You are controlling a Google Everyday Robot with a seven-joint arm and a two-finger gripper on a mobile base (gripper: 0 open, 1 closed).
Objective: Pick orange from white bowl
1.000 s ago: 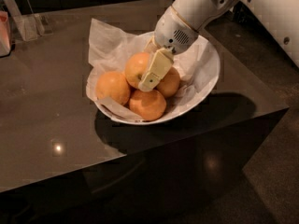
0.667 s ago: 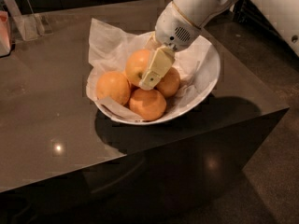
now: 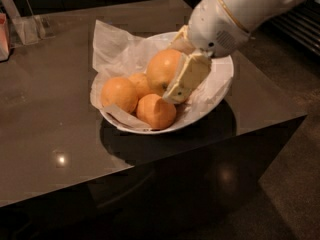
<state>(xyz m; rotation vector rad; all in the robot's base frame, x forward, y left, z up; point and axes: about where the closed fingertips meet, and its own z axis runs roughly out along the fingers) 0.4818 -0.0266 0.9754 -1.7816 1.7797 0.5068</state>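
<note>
Cream-coloured plastic marks the near finger [image 3: 189,76] of the claw [image 3: 172,79], which lies flat against the right face of the orange [image 3: 161,68]. A second cream piece shows behind the fruit, towards the far rim of the white bowl [image 3: 220,91]. The claw therefore reads as clenched on the orange, with the fruit between its fingers.

Compared with a second ago, the held orange sits higher and a little further towards the right side of the bowl. The white wrist [image 3: 220,24] above it also looms larger, which suggests the arm has begun to rise. The bowl itself has not shifted on the counter [image 3: 60,119]. The crinkled paper [image 3: 112,41] lining it stands up at the bowl's back-left edge just as before.

Lifting has exposed another orange [image 3: 141,83] near the middle of the bowl. The left orange [image 3: 119,94] and the front orange [image 3: 156,111] lie where they did.

For the task, this looks like the start of the lift. The grasp seems made and the fruit is parting from its neighbours. Even so, it is still above the bowl's interior and hardly clear of the rim. Whether its underside still touches the fruit beneath cannot be told, because the near finger hides that spot. The pick is not yet finished, and a clean rise straight out of the bowl is what remains.
</note>
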